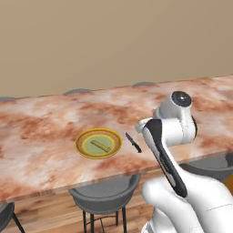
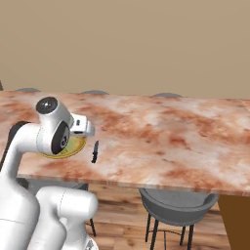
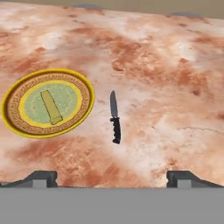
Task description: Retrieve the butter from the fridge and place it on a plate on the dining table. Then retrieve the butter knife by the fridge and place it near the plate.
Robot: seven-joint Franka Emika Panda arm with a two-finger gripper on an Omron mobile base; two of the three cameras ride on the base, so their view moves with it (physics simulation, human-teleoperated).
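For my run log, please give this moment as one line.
butter: on plate | butter knife: on dining table, right of plate | gripper: open, empty

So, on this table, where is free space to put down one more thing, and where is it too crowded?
The dining table is bare to the right of the butter knife, and also behind the plate toward the far edge. The crowded part is near the front edge: the butter lies on the plate, the knife close beside it, apart. The open gripper holds nothing.
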